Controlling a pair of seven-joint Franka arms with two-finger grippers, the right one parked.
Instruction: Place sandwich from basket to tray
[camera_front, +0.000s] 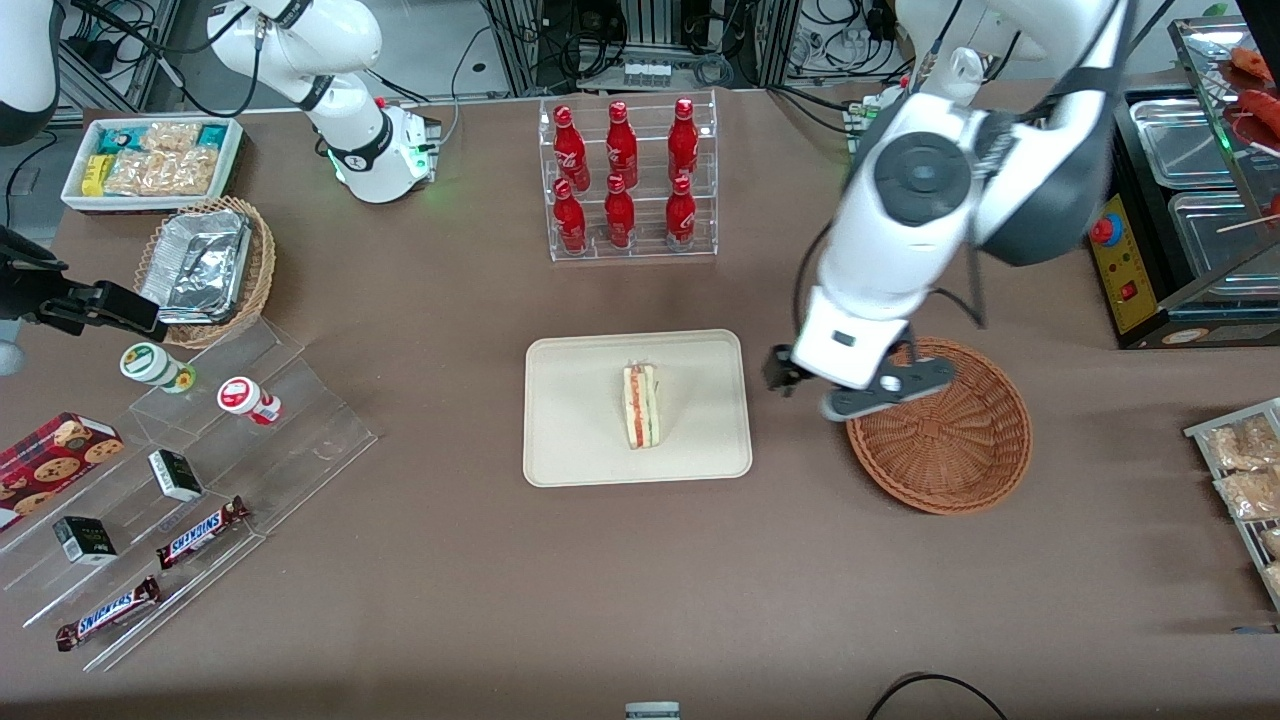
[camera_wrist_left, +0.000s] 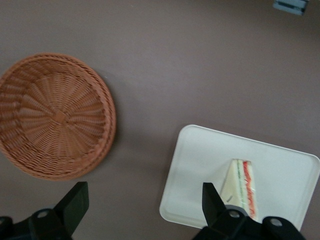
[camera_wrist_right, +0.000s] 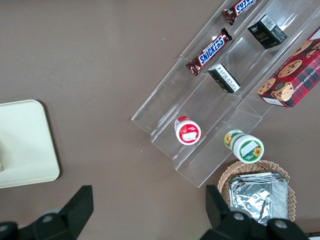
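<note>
The sandwich (camera_front: 641, 405) (camera_wrist_left: 242, 187), a beige wedge with red and green filling on its cut edge, lies on the cream tray (camera_front: 580, 440) (camera_wrist_left: 200, 160) in the middle of the table. Beside the tray, toward the working arm's end, sits the reddish-brown woven basket (camera_front: 950, 440) (camera_wrist_left: 55, 115) with nothing in it. My left gripper (camera_front: 825, 385) (camera_wrist_left: 144, 200) hangs above the bare table between tray and basket. It is open and holds nothing; its dark fingertips (camera_wrist_left: 75, 197) stand wide apart.
A clear rack of red bottles (camera_front: 625, 180) stands farther from the front camera than the tray. Toward the parked arm's end are a stepped acrylic snack display (camera_front: 190, 480), a tan basket with foil containers (camera_front: 205, 265) and a white snack box (camera_front: 150, 160). Snack packets (camera_front: 1245, 470) lie at the working arm's end.
</note>
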